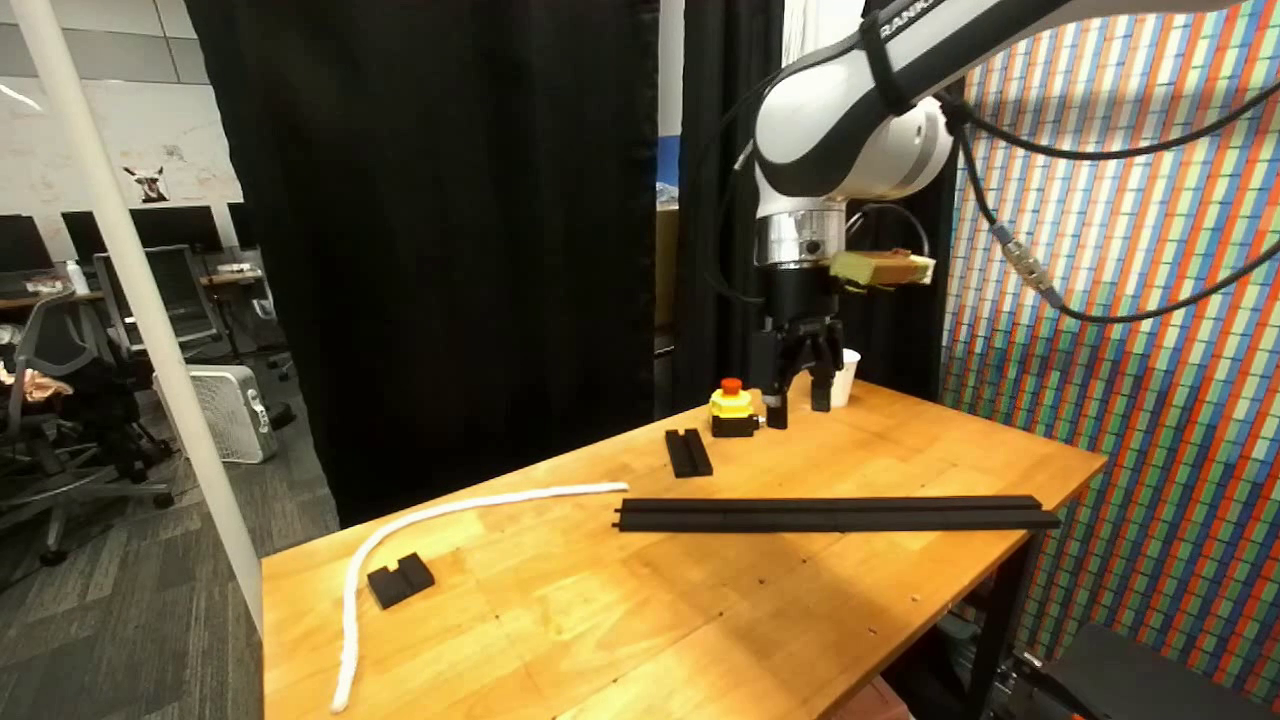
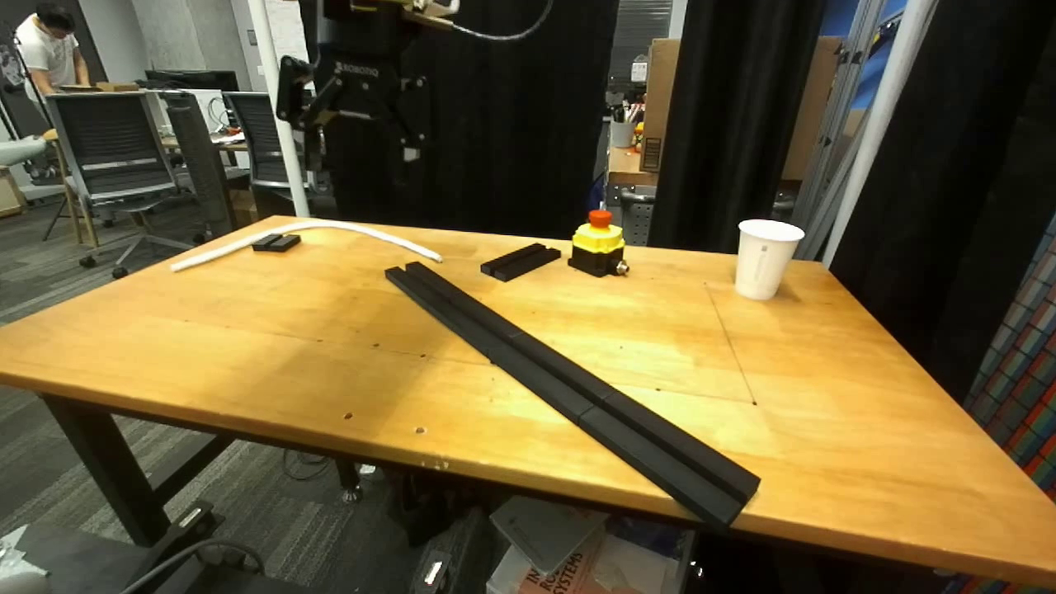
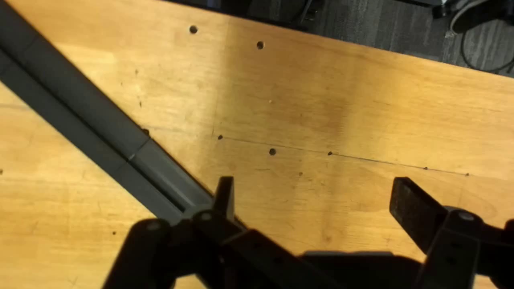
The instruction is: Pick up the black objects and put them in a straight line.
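Matte black grooved bars form one long straight strip (image 1: 830, 514) on the wooden table, seen in both exterior views. Two seams show across the strip (image 2: 536, 371), and one end reaches the table's edge. Small pins stick out of the opposite end. My gripper (image 1: 799, 403) hangs well above the table, fingers pointing down. In an exterior view the gripper (image 2: 363, 157) appears high at the upper left. The wrist view shows the gripper (image 3: 315, 192) spread wide, only bare wood below the gap. There the strip (image 3: 92, 116) runs diagonally, passing below the left finger.
A shorter grooved black piece (image 2: 521, 261) lies beside the yellow emergency stop (image 2: 598, 243). A smaller black block (image 1: 400, 580) rests near a curved white cord (image 1: 420, 520). The white paper cup (image 2: 767, 260) stands upright near the back corner.
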Motion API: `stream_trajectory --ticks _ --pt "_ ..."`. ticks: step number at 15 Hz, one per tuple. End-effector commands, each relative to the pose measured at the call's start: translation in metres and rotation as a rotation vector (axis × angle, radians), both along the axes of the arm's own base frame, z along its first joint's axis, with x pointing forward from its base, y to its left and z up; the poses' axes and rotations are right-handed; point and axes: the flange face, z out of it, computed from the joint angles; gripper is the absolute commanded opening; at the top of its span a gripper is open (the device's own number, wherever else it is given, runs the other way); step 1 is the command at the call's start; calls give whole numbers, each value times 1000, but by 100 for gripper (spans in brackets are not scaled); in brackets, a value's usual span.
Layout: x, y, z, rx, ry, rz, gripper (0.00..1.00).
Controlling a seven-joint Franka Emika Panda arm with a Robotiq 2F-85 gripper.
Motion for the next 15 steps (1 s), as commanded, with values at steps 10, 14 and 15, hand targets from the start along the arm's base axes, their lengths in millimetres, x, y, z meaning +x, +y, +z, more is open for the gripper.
stream_trajectory --ticks 10,14,15 --pt "-198 -32 70 -163 5 -152 100" --pt "-203 -32 73 -158 21 -151 100" --pt "-208 -32 74 -159 12 -152 100"
